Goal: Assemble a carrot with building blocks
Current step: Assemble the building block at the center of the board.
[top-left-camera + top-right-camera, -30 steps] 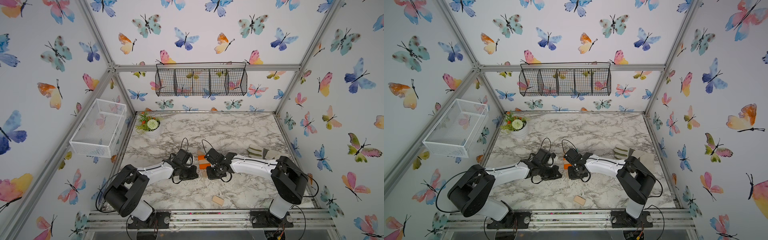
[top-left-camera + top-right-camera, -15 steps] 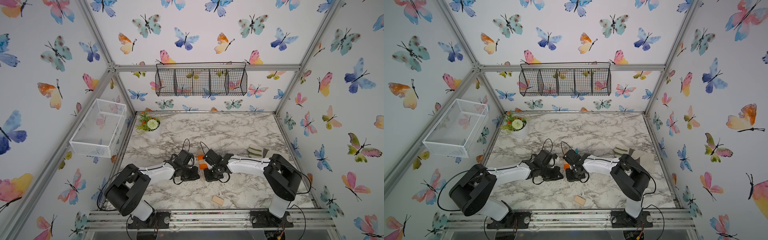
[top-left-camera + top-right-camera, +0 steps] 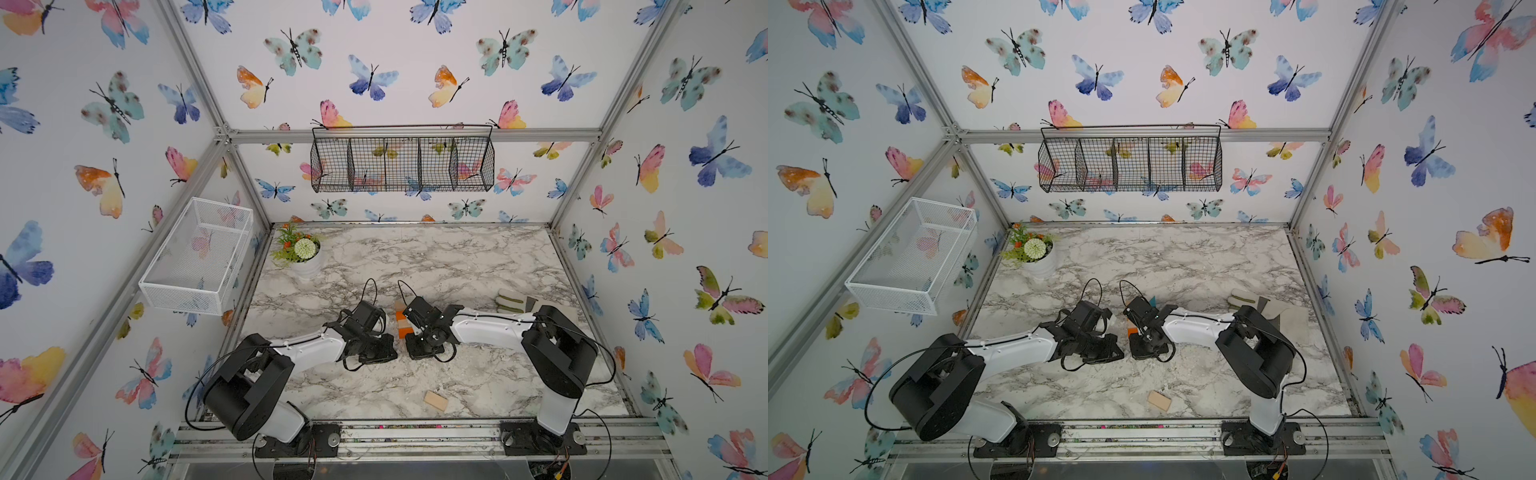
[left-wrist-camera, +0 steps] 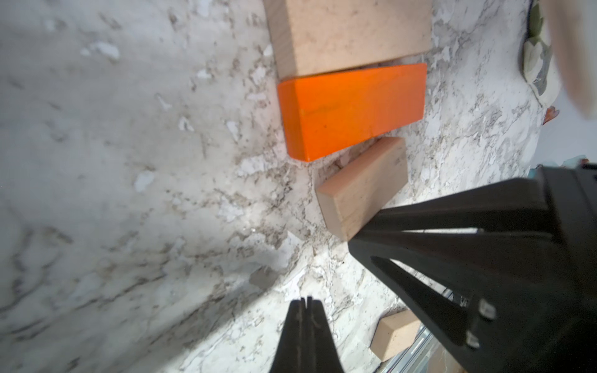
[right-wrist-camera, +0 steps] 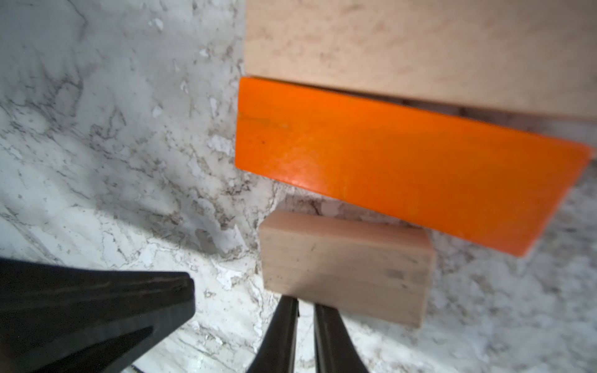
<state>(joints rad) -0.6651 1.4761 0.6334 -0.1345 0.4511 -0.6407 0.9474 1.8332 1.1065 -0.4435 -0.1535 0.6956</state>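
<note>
Step in hand: seating the small tan block (image 5: 345,268) against the orange bar (image 5: 387,168), at the 6 o'clock end of the carrot (image 3: 401,324). The carrot lies mid-bench (image 3: 457,266), running 12 to 6 between my two sets of fingers; the big tan block (image 4: 349,32) is next above the orange; the teal triangle (image 3: 1152,300) just shows at the 12 o'clock end.

Right fingers (image 5: 284,329): all but pressed together, a thin slit between, pinching nothing; the tips are at the small block's outer long face. Left fingers (image 4: 294,336): pressed together, empty, at about 9 o'clock of the row, clear of every block.

Observation: the small block sits askew to the orange bar; one end is close, and a wedge of bench shows along the rest.

Method (my judgement): push low on the face, nearer the end that stands off, so the block swings square rather than slides; keep the push short and slow; stop once the wedge closes, or the orange bar may shift off the big tan block; the left fingers could brace the row from 9 o'clock if it creeps.

Remaining, I judge: the loose tan block (image 3: 435,401), at 6 o'clock near the front rail, is not yet placed.
</note>
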